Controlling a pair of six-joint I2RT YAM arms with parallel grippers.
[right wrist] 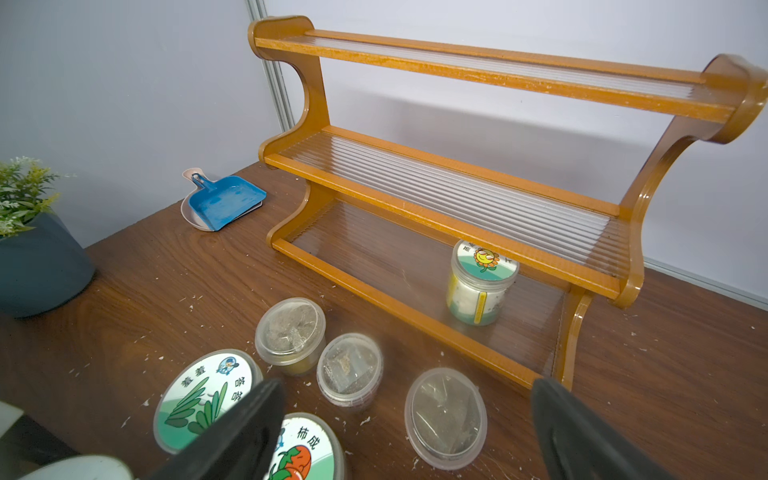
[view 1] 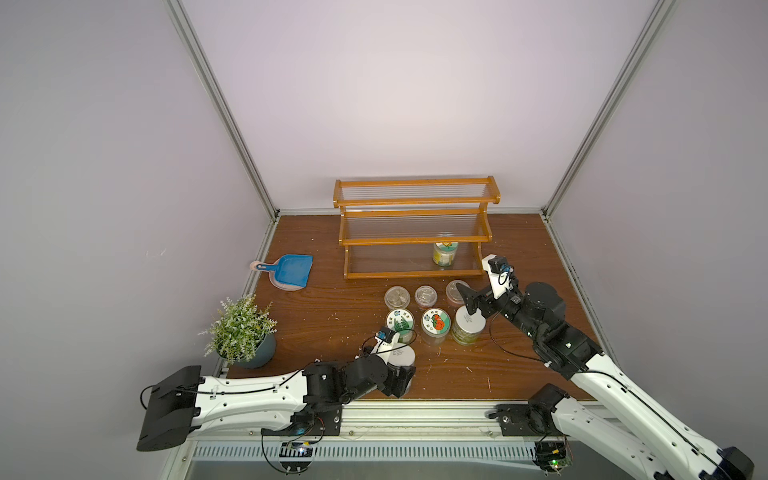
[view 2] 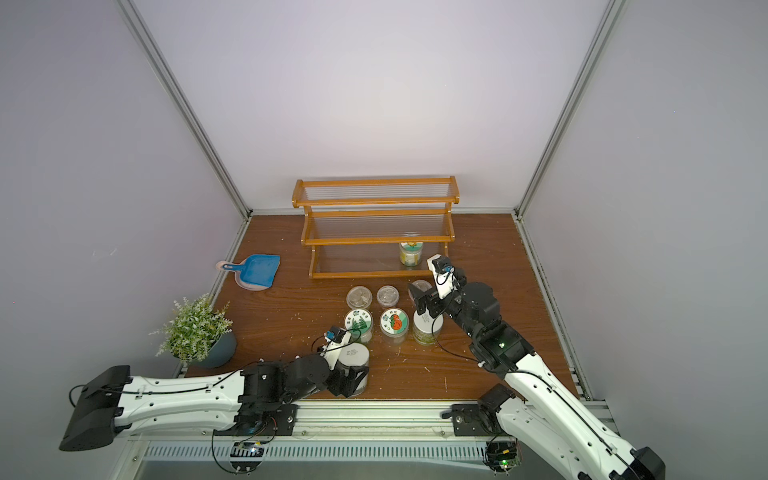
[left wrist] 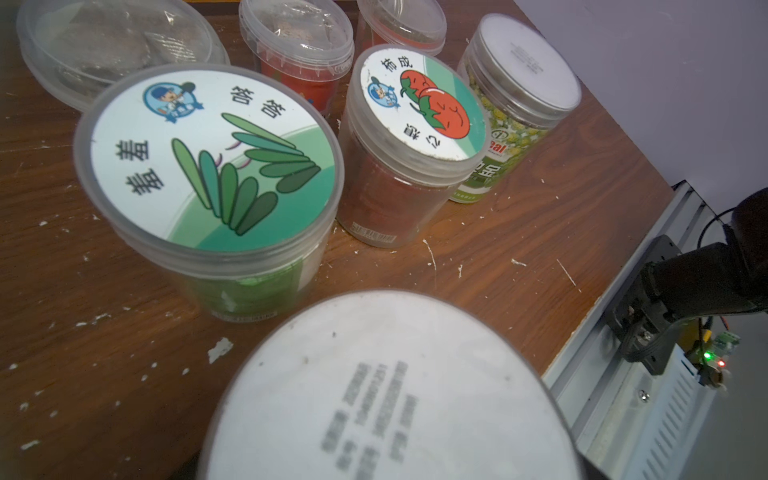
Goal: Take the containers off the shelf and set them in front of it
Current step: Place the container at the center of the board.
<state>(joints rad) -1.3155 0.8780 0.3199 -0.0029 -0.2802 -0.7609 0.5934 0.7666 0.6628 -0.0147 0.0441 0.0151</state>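
The left end effector [view 1: 402, 377] is straddling a clear round jar with a plain white lid [view 1: 400, 354] near the brown wooden worktop's [view 1: 324, 316] front edge; whether it is gripping cannot be told. The right end effector [right wrist: 405, 386] is gaping wide above six clear plastic tubs [view 1: 435, 323] sitting before the orange-brown three-tier shelf [view 1: 415, 240], whose bottom tier is carrying a sunflower-lidded jar [view 1: 445, 253].

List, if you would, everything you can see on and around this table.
shelf: one, orange-brown frame with clear tiers, back of the table.
sunflower-lid jar: one, pale contents, bottom tier, right part.
short cups: three, clear lids, row before the shelf.
picture-lid jars: two, leaf and tomato lids, next row.
white-lid jars: two, one beside the tomato jar, one near the front edge.
dustpan: one, blue, left of the shelf.
plant: one, green, grey-blue pot, front left corner.
table: one, brown wood.
left tool: black, at the front white-lid jar; grip unclear.
right tool: black, open, above the containers.
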